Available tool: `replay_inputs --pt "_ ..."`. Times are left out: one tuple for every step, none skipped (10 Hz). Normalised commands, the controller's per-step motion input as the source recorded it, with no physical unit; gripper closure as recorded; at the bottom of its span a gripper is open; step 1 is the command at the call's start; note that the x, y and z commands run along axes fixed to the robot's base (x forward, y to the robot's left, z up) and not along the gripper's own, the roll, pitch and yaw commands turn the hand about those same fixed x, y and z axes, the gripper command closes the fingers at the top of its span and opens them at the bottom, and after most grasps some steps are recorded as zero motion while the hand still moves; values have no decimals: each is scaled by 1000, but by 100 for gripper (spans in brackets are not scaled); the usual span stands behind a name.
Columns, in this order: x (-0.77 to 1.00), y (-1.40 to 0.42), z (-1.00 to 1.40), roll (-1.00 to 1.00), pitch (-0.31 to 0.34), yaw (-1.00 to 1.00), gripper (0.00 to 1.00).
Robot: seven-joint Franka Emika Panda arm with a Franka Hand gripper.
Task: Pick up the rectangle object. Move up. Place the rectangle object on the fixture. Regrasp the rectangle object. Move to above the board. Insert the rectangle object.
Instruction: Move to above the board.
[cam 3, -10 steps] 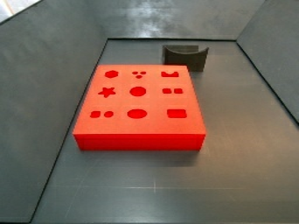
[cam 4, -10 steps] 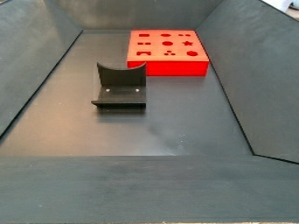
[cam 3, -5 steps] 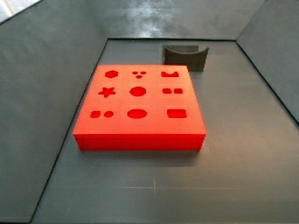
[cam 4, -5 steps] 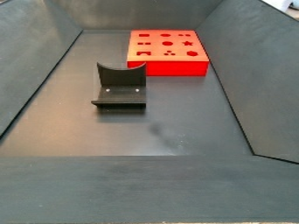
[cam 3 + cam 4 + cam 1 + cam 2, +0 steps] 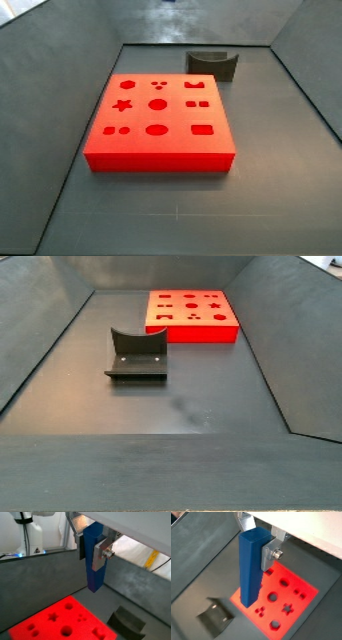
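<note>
High over board (image 5: 288, 594): hand (image 5: 261, 549) w/ rectangle object (image 5: 251, 567)

Surface (image 5: 201, 225): dark grey, matte, faint seam lines across near end; pale glare patch (image 5: 171, 22) at 3 o'clock. In a side view, dull smudge (image 5: 201, 414) on surface toward 6 o'clock.
Sloped grey walls enclose surface: one at 9 o'clock (image 5: 47, 95), one at 3 o'clock (image 5: 314, 45).
In a wrist view, beyond wall rim and behind gripper (image 5: 93, 552) raised high over surface: white post-like unit (image 5: 28, 529), small blue light (image 5: 20, 555), yellow strip (image 5: 152, 558), bright blurred background. Identity of these unclear.
</note>
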Motion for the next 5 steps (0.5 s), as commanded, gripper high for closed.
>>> replay_inputs --pt "-76 33 3 -1000 -99 2 100" --pt "-71 34 -5 -1000 -113 -3 100" --pt "-63 36 -1 -881 -116 -4 100" --pt "-57 35 -2 -727 -106 -10 100" --pt "-47 25 -6 -445 -77 -10 100"
